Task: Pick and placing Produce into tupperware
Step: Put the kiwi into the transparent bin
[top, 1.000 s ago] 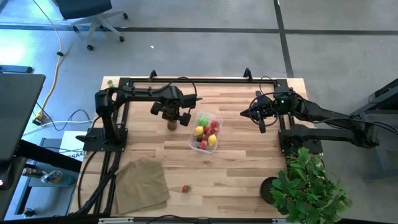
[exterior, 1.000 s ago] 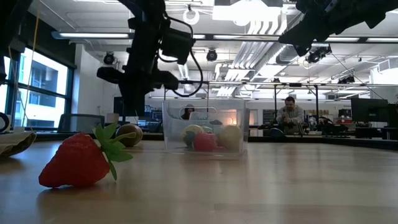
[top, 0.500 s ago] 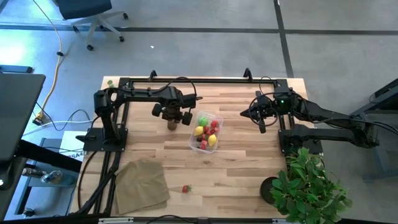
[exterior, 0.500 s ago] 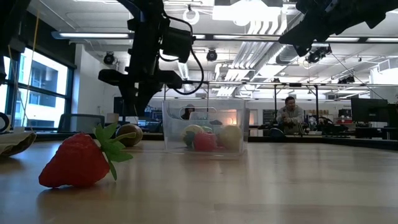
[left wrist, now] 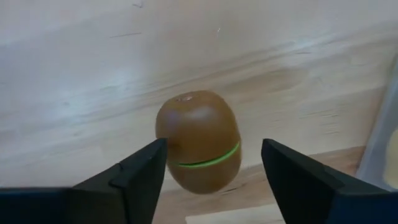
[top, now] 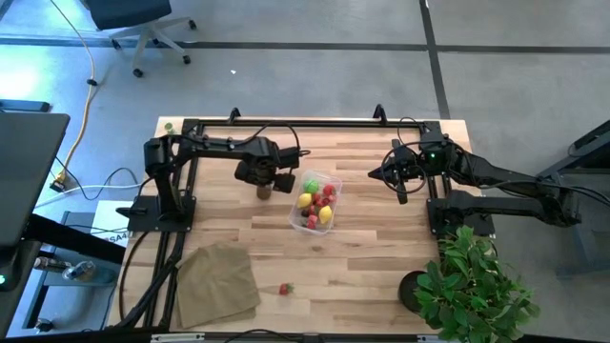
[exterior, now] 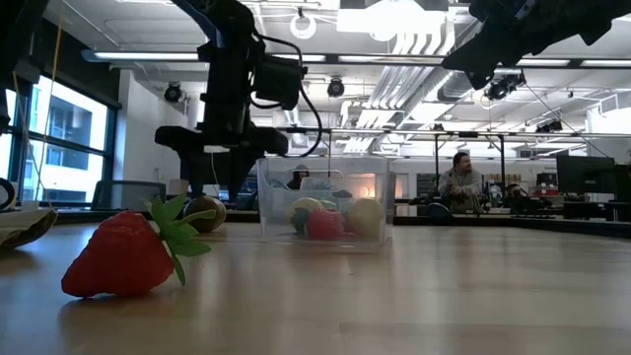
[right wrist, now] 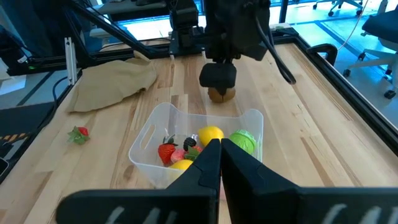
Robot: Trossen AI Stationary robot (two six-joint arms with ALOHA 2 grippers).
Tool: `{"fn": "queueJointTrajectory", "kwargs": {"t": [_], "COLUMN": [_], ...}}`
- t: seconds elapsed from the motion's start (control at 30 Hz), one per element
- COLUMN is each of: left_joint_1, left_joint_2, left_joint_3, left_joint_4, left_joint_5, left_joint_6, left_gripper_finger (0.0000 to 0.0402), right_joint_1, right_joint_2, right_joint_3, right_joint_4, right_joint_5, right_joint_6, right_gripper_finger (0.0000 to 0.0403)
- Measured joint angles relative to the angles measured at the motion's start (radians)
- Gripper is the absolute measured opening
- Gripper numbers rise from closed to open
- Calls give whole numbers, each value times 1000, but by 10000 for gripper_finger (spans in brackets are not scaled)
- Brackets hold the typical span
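Just beside the tub [top: 315,200], on its left side in the high view, the left gripper [top: 264,179] hangs over the kiwi [left wrist: 199,150], which stands on the wooden table [top: 372,248]. Only the left wrist view shows that the fingers [left wrist: 138,174] are open and stand on both sides of the kiwi without touching it; it also shows the smooth brown skin, the egg shape and a thin green line around it. The tub is clear plastic with rounded corners, and the right wrist view shows inside it a lemon [right wrist: 211,134], a green ball [right wrist: 243,140] and red berries. One strawberry [exterior: 123,254] lies apart, near the tan cloth [top: 218,281]. The right gripper [top: 401,178] waits above the table's right part, fingers closed together.
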Motion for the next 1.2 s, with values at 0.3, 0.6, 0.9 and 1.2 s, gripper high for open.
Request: {"fn": "queueJointTrajectory", "kwargs": {"t": [0.3, 0.6, 0.9, 1.2], "left_joint_1": [0, 0, 0, 0], "left_joint_2": [0, 0, 0, 0], "left_joint_3": [-52, -102, -143, -145], "left_joint_4": [32, 102, 174, 181], "left_joint_5": [-3, 10, 36, 34], "left_joint_6": [-35, -83, -92, -77], "left_gripper_finger": [278, 275, 275, 264], "right_joint_1": [0, 0, 0, 0], "right_joint_2": [0, 0, 0, 0], "right_joint_3": [0, 0, 0, 0], "right_joint_4": [0, 0, 0, 0], "right_joint_5": [0, 0, 0, 0], "right_joint_6": [0, 0, 0, 0], "right_gripper_finger": [5, 5, 5, 5]}}
